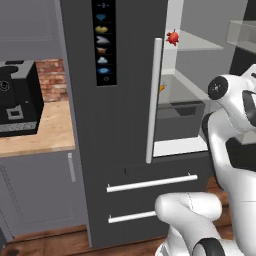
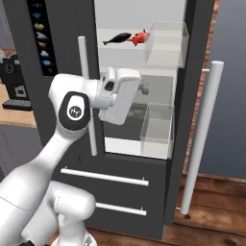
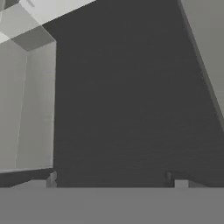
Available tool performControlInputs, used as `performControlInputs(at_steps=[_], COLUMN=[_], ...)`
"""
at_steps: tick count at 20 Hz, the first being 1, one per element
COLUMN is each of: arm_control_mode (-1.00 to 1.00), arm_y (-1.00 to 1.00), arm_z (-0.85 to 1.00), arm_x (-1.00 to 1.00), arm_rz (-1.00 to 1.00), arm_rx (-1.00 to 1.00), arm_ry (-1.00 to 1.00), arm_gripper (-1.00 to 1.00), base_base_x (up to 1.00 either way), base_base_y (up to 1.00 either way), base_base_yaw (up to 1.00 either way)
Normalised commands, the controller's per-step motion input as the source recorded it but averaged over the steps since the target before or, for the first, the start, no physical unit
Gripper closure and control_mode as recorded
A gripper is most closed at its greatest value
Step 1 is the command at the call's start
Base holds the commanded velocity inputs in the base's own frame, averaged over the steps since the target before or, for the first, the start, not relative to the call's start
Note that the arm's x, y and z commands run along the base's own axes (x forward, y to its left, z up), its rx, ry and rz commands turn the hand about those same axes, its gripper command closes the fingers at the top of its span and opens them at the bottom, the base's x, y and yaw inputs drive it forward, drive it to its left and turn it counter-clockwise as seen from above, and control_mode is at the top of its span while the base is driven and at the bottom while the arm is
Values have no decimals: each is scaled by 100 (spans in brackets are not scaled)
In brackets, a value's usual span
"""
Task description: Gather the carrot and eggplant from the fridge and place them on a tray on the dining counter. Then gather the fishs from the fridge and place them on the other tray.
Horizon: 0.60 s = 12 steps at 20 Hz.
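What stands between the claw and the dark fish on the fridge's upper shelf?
Only open space: the fish lies on top of the shelf, while the open claw is outside the compartment, facing the inner side of the open fridge door.

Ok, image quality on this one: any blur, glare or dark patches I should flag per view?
Left base view: soft and low in detail, no glare; the fridge door is evenly dark. Right base view: the fridge interior is bright and flat, and the dark fish on the top shelf reads clearly. Hand view: dim grey surfaces without texture, and the tips of the pincer are barely distinct from the background.
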Motion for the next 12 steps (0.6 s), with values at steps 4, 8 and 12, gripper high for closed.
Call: performControlInputs(at_steps=[4, 8, 12], arm_control_mode=[-100, -100, -100], arm_y=[94, 72, 90], arm_z=[-16, -13, -10], arm_x=[-2, -9, -4], arm_rz=[0, 0, 0], arm_rx=[8, 19, 20], arm_ry=[-7, -12, -12], arm_gripper=[-100, -100, -100], base_base_x=[0, 0, 0], base_base_y=[0, 0, 0], base_base_yaw=[0, 0, 0])
